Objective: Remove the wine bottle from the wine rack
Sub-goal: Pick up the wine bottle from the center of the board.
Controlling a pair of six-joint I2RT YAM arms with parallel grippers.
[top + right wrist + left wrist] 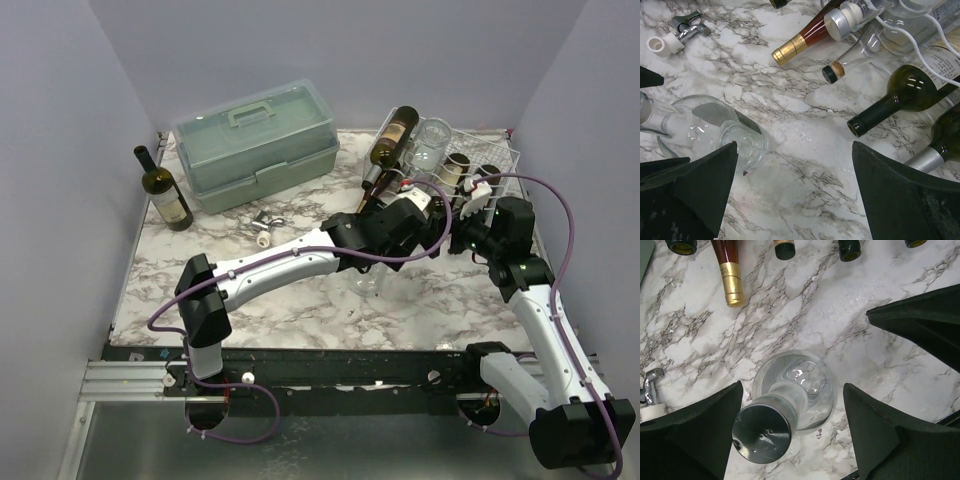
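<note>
The left claw point(791, 390) is spread wide around a clear glass bottle point(807, 390) that shows its silver cap point(761, 433) to the wrist camera. One finger point(715, 430) is right beside the cap, and the other finger point(875, 430) is clear of the glass. The bottle is on the marble desk point(300, 310), out in front of the wine rack point(500, 160), not in it. The right claw point(794, 145) is also spread wide, holding nothing, with bare marble between its fingers and the clear bottle just off to its side. Beyond both claws, an amber bottle with a gold-foil neck point(805, 37) and a dark green bottle point(905, 95) lie in the white wire rack, necks pointing out. A metal tap point(265, 228) lies on the desk. Further left are a grey-green toolbox point(255, 145) and an upright dark wine bottle point(165, 188).
</note>
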